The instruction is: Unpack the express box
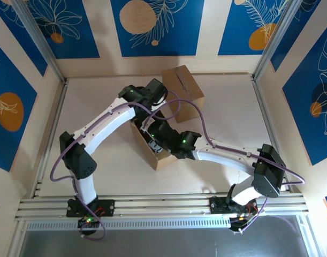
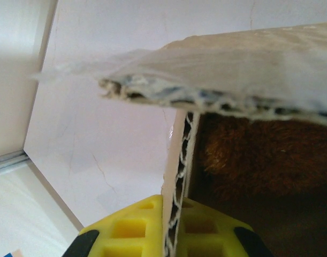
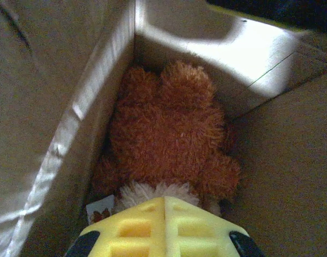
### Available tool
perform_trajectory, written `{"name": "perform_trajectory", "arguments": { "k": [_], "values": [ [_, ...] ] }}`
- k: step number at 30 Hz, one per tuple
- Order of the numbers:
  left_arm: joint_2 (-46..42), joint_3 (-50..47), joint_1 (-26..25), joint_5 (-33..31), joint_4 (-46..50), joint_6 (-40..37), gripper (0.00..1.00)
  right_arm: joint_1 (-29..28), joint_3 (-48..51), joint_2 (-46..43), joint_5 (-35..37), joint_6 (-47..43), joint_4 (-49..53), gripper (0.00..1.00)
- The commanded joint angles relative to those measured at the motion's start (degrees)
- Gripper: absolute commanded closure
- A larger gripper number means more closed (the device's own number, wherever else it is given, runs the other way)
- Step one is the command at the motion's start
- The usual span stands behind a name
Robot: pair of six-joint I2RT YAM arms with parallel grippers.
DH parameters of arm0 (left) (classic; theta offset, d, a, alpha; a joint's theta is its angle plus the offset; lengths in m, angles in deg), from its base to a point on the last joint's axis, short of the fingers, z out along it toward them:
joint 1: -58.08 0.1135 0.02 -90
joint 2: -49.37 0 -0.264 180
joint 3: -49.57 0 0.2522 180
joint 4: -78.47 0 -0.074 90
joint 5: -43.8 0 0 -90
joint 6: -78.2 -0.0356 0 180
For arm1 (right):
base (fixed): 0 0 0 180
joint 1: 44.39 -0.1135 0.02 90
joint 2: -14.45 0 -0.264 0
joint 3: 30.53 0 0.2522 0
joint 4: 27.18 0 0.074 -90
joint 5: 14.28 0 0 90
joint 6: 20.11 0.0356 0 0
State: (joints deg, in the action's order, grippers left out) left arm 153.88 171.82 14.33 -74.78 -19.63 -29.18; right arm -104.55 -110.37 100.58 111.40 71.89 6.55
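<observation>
At the centre of the table (image 1: 93, 96), seen from the top camera, the open express box (image 1: 162, 159) stands with both arms converging on it. A second carton (image 1: 183, 88), closed, lies farther back and just to the right, apart from both grippers.

Left wrist view: the left gripper (image 2: 173, 209) is clenched on the upright wall (image 2: 179, 160) of the express box. One yellow finger sits outside the corrugated edge and the other inside. A raised flap (image 2: 233, 69), frayed along its edge, crosses the upper part of this view, above the grasped wall. Brown plush shows inside the box, to the right of the wall.

Right wrist view: the right gripper (image 3: 164, 225) is lowered inside the box, its two yellow fingers pressed together with no gap between them. The plush toy (image 3: 168, 134), brown and shaggy, lies on the box floor in the corner directly ahead of the fingertips. A patch of white fur (image 3: 152, 193) meets the tips. Whether any fur is pinched between the fingers cannot be told. A small tag (image 3: 99, 210) lies beside the toy, just left of the gripper.
</observation>
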Motion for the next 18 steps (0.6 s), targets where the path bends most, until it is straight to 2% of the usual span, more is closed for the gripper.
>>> {"name": "perform_trajectory", "arguments": {
  "k": [1,4,8,13,18],
  "values": [
    [-1.15,2.26,-0.97,0.76,1.43,0.60,1.00,2.14,1.10,4.57,1.30,7.23,8.27,0.91],
    [-1.24,2.23,-0.98,0.54,1.65,0.62,1.00,2.24,0.33,5.61,1.39,8.42,10.26,0.76],
    [-1.35,2.21,-0.99,0.27,1.90,0.79,1.00,2.09,0.32,5.60,1.28,11.57,12.95,0.67],
    [-1.33,2.26,-0.98,-0.47,2.19,1.03,1.00,0.81,5.05,2.35,1.42,15.37,11.07,0.65],
    [-0.99,2.67,-0.55,-1.35,2.78,0.95,1.00,-0.51,9.41,-1.86,1.36,15.06,7.79,0.68]
  ]
}}
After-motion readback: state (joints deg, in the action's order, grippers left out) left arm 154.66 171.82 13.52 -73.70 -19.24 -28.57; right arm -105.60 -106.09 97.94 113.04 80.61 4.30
